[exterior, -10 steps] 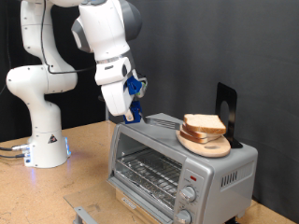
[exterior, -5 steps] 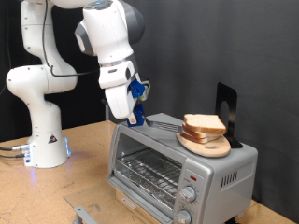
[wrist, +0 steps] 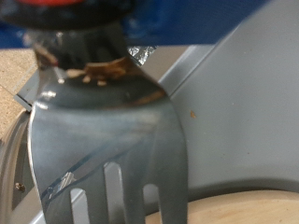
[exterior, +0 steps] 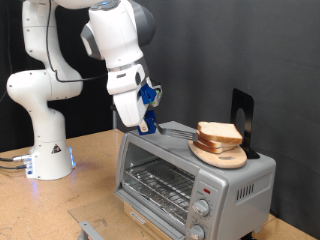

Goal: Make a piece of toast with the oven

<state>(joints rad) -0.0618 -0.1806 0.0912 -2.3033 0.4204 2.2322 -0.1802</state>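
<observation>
Since a second ago my gripper has edged right over the oven toward the bread stack on its roof. At the wrist, fingers seem clamped on a slotted spatula, wooden plate edge blurry.

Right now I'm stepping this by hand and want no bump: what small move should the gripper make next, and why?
Probably ease the spatula forward under the bread stack. The gripper holds it low over the oven top, its blade tip just over the edge of the wooden plate.
</observation>
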